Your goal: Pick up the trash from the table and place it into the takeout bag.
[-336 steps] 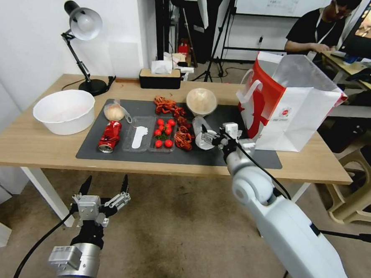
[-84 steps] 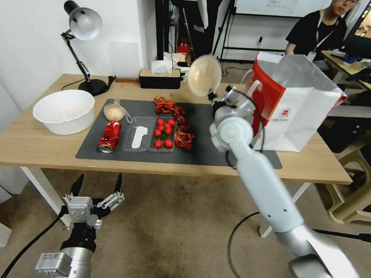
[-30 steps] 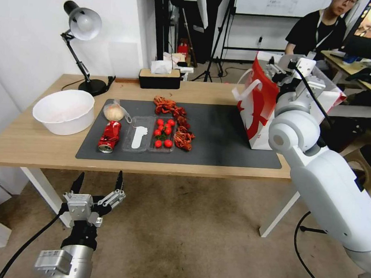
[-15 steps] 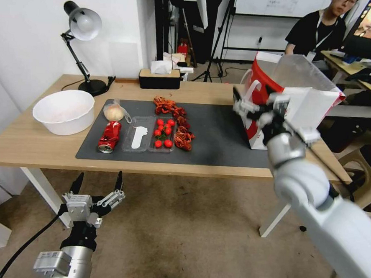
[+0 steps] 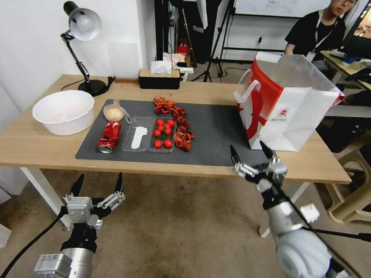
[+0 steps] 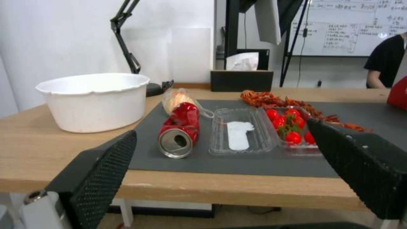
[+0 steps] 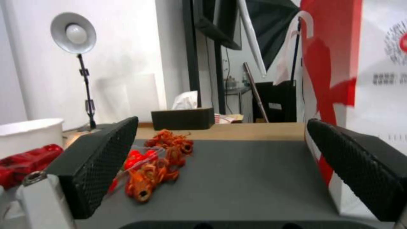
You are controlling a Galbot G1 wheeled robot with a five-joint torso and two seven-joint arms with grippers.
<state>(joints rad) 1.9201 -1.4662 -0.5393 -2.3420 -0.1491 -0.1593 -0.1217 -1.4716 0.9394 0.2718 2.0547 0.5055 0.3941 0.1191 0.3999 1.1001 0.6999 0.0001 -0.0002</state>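
My right gripper (image 5: 252, 158) hangs wide open and empty at the table (image 5: 34, 142) edge, the bag (image 5: 294, 106) at one o'clock. My left gripper (image 5: 97, 187), also open and empty, waits below the can (image 5: 109, 136). Reaching in low, I could clip the edge.

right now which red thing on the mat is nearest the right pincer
The crayfish shells, the pile at the mat's middle, lie closest to the open right pincer; the cherry tomatoes and crushed red can sit farther left.
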